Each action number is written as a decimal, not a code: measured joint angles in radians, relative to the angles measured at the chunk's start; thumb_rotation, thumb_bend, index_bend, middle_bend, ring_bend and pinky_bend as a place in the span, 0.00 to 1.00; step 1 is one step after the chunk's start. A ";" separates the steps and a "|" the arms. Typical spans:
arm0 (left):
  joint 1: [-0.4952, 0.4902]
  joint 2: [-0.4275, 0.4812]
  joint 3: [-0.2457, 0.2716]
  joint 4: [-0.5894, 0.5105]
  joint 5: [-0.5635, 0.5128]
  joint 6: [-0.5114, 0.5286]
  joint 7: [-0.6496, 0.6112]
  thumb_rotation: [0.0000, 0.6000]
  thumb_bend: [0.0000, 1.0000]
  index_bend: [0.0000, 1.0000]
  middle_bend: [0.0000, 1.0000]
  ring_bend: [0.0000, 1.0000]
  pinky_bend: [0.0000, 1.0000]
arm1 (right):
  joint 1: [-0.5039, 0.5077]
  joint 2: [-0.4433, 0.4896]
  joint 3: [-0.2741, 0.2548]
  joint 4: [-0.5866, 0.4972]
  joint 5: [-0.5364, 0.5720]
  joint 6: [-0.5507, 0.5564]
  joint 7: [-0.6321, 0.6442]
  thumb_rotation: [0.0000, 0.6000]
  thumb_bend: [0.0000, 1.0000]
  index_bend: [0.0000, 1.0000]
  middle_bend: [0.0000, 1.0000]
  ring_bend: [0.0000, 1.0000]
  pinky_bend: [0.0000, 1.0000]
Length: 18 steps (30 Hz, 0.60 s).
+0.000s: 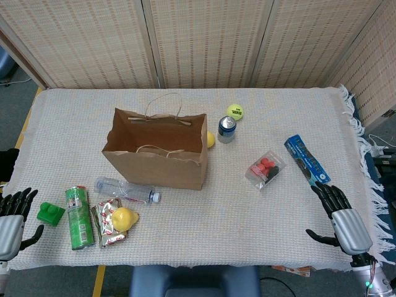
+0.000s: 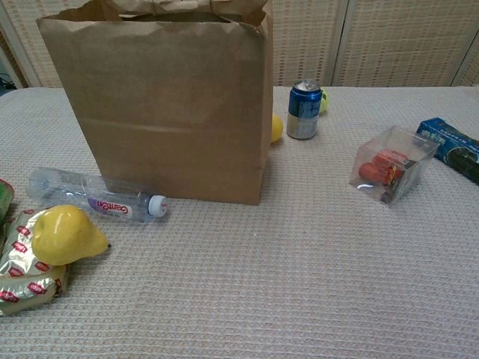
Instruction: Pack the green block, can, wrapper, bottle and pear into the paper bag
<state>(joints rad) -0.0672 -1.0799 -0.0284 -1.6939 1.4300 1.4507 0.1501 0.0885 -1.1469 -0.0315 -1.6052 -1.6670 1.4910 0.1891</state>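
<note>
Your left hand [image 1: 11, 218] rests low at the table's near left edge, fingers spread, holding nothing. Your right hand [image 1: 342, 216] sits at the near right, fingers apart, also empty.

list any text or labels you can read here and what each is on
"Ganten", upside down, on the bottle label.
Green can: print too small to read.
Wrapper: red logo patches, blurred.
Blue and silver can: nothing legible.
Blue packet: white lettering, too small.
Tennis ball: dark logo, unreadable.
</note>
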 measured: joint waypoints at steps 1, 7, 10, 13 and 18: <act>0.000 0.001 0.002 -0.001 0.002 0.000 0.001 1.00 0.35 0.01 0.00 0.00 0.04 | 0.000 0.001 0.000 -0.001 0.000 0.001 0.001 1.00 0.04 0.00 0.00 0.00 0.02; -0.002 0.007 0.009 -0.002 0.009 -0.010 0.000 1.00 0.35 0.01 0.00 0.00 0.04 | 0.000 0.003 -0.005 -0.004 -0.004 -0.001 0.001 1.00 0.04 0.00 0.00 0.00 0.02; -0.005 0.011 0.013 -0.002 0.010 -0.022 -0.002 1.00 0.35 0.01 0.00 0.00 0.04 | -0.001 0.003 -0.005 -0.005 -0.004 0.000 0.000 1.00 0.04 0.00 0.00 0.00 0.02; -0.012 0.019 0.019 -0.004 0.008 -0.047 -0.003 1.00 0.35 0.01 0.00 0.00 0.05 | 0.000 0.002 -0.006 -0.007 -0.003 -0.003 -0.002 1.00 0.04 0.00 0.00 0.00 0.02; -0.029 0.047 0.026 -0.032 -0.041 -0.121 -0.001 1.00 0.35 0.01 0.00 0.00 0.05 | 0.000 0.005 -0.008 -0.010 -0.004 -0.005 0.000 1.00 0.04 0.00 0.00 0.00 0.02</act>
<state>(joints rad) -0.0959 -1.0333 -0.0021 -1.7260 1.3890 1.3298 0.1490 0.0888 -1.1418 -0.0399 -1.6148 -1.6705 1.4863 0.1893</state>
